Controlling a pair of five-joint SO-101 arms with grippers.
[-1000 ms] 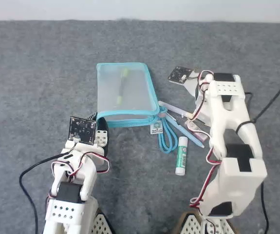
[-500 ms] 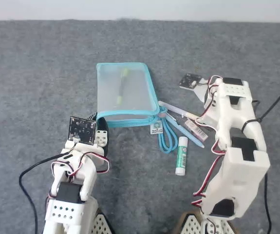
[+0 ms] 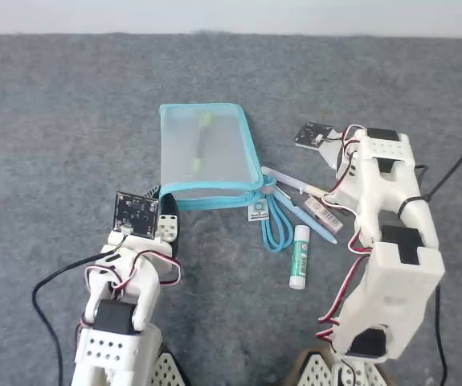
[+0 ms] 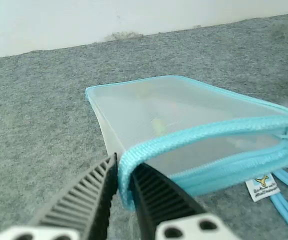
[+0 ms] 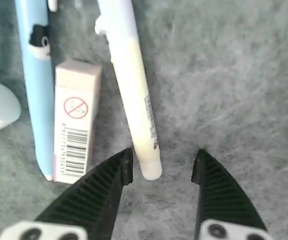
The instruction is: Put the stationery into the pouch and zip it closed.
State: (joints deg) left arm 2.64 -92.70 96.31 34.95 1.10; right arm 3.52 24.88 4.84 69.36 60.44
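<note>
The left pincer (image 4: 123,190) grips the pouch (image 4: 184,115) rim. The right pincer (image 5: 161,170) is open over the end of the pale pen (image 5: 128,75).

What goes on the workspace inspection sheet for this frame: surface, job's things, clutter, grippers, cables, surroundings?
Surface: grey carpet-like mat, lying flat.
Job's things: clear pouch with teal trim, with one pen inside. Outside it, near its blue strap, lie a blue pen, an eraser, a pale pen and a glue stick.
Clutter: nothing seen.
Grippers: left gripper shut on the pouch's teal edge. Right gripper open over the pale pen's end.
Cables: black cable by the left arm's base, second cable beside the right arm.
Surroundings: pale wall behind the mat.
</note>
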